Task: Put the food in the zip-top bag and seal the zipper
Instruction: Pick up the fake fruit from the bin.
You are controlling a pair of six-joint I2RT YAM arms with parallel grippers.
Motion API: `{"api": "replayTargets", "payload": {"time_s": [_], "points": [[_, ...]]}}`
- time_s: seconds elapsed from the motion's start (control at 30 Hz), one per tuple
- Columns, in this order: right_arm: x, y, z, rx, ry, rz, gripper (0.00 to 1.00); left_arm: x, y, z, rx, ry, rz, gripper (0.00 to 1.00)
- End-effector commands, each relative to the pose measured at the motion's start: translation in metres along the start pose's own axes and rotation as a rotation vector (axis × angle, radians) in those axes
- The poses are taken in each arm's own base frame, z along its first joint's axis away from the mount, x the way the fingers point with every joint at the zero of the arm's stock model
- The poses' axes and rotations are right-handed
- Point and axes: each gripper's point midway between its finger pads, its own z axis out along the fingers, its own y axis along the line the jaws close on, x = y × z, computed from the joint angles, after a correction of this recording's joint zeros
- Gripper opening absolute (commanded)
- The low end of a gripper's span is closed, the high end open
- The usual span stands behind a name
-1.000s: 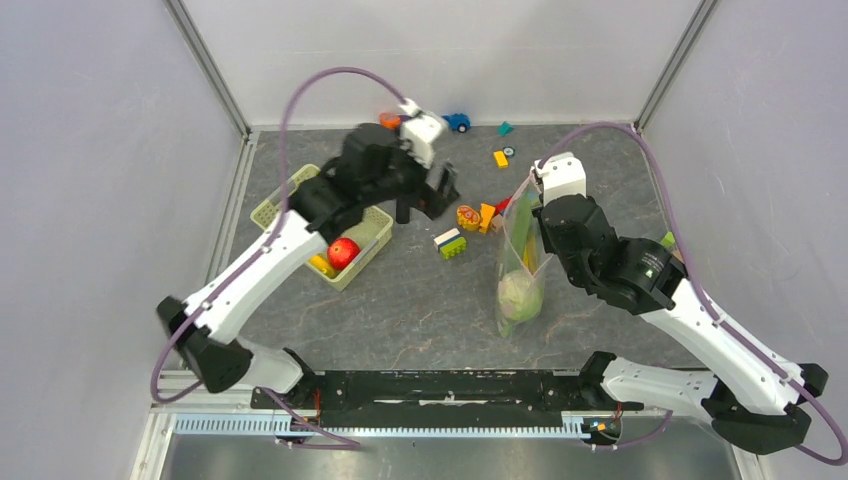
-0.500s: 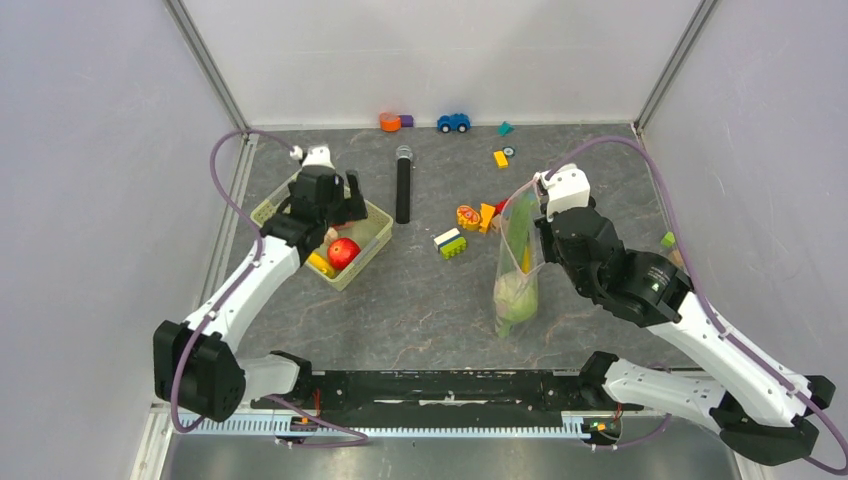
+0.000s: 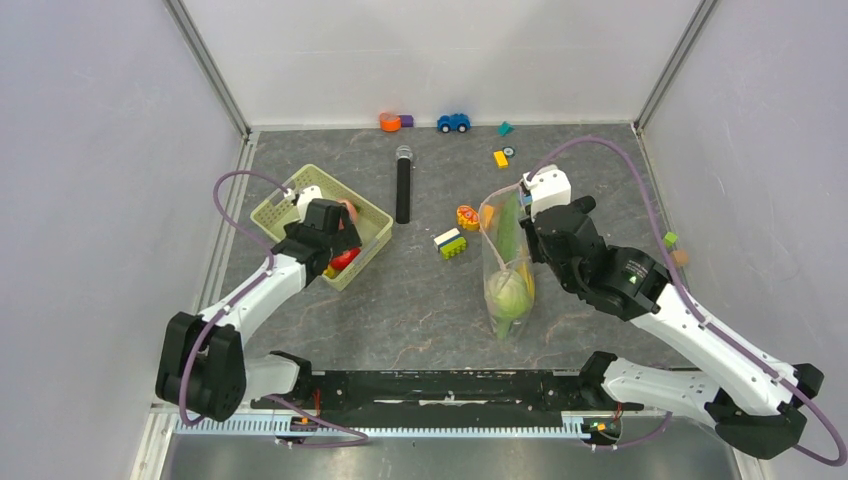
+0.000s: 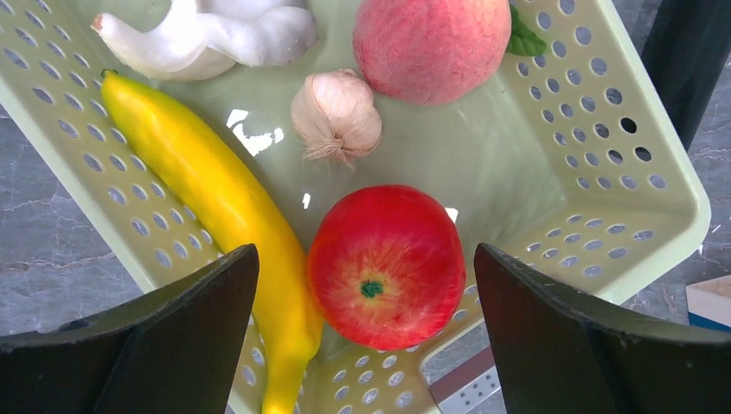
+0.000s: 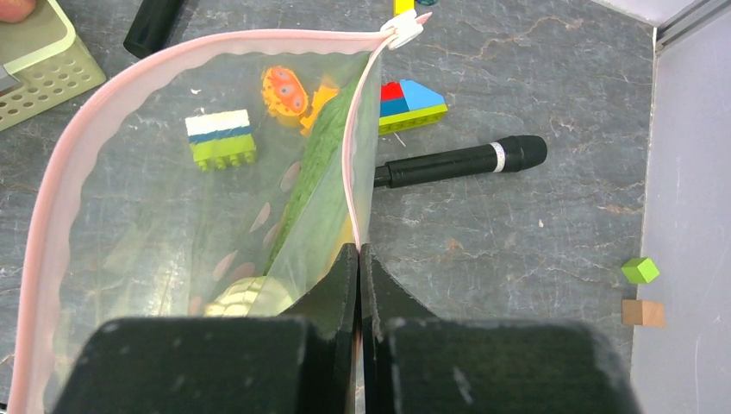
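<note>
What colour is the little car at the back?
The car is blue; top view shows it.

top view: high, behind the arm bases (image 3: 270, 372), looking down on the whole worktop (image 3: 420, 300). left wrist view: close, straight down into the basket (image 4: 603, 129). right wrist view: close, down over the mouth of the zip-top bag (image 5: 155, 224). the top view takes in both basket and bag.

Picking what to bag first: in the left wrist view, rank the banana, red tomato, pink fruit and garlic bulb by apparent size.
1. banana, longest
2. red tomato, pink fruit: alike, fruit cropped
3. garlic bulb
</note>
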Motion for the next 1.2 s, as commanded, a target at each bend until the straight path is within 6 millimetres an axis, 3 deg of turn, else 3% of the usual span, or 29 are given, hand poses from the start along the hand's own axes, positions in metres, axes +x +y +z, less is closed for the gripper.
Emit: {"api": "replayTargets", "payload": {"time_s": [0.0, 0.17, 0.33, 0.5, 0.73, 0.83, 0.93, 1.17], "points": [[-0.002, 0.008, 0.004, -0.021, -0.017, 0.027, 0.0, -0.011, -0.014, 0.005, 0.054, -0.046, -0.088, 1.0], [0.01, 0.005, 0.005, 0.001, -0.009, 0.071, 0.0, 0.0, -0.024, 0.01, 0.115, -0.016, -0.082, 1.0], [0.025, 0.003, 0.003, -0.01, -0.083, 0.206, 0.0, 0.003, -0.018, 0.012, 0.089, -0.017, -0.074, 0.98], [0.019, 0.015, 0.0, -0.104, -0.167, 0.267, 0.0, 0.001, -0.018, 0.009, 0.102, -0.027, -0.074, 0.93], [0.008, 0.029, 0.007, -0.173, -0.253, 0.177, 0.0, 0.01, -0.021, 0.011, 0.124, -0.006, -0.07, 0.85], [0.006, 0.025, 0.009, -0.157, -0.301, 0.159, 0.0, 0.014, -0.02, 0.012, 0.126, 0.003, -0.071, 0.83], [0.017, 0.028, 0.009, -0.181, -0.342, 0.17, 0.0, 0.013, -0.016, 0.013, 0.106, -0.005, -0.059, 0.81], [0.022, 0.027, 0.002, -0.222, -0.462, 0.18, 0.0, 0.018, -0.024, 0.017, 0.142, 0.014, -0.06, 0.63]]}}
